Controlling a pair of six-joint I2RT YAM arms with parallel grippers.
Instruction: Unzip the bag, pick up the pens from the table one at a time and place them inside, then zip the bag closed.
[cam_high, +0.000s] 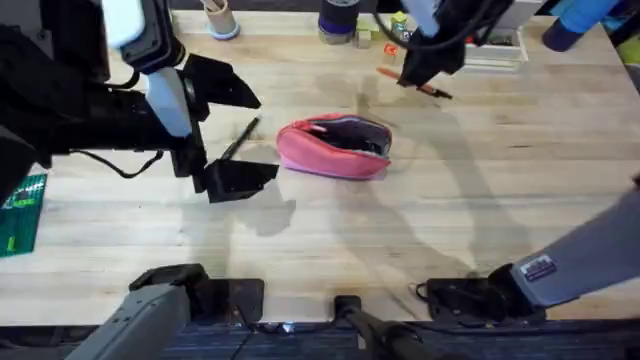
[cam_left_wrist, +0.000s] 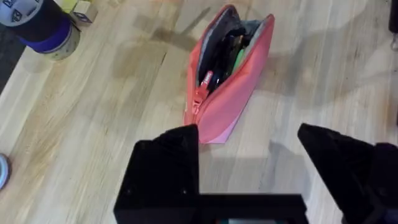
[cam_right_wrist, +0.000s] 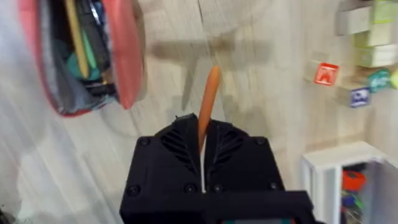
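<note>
- Risk: we judge the orange pen (cam_right_wrist: 207, 99) could snag on the pouch lip or fall short of the opening. It is held near its middle, with an end sticking out on either side.
- Risk: the pink pencil pouch (cam_high: 334, 146) lies loose, so a nudge could shift it or close its mouth.
- Right end effector (cam_high: 428, 62): raised over the desk's (cam_high: 500, 200) far edge, beyond the pouch, fingers clamped together on the orange pen.
- Left end effector (cam_high: 222, 135): near the left edge, fingers apart and empty, straddling the black pen (cam_high: 239, 137) on the desk.
- Pouch: mid-desk, unzipped, grey lining showing.
</note>
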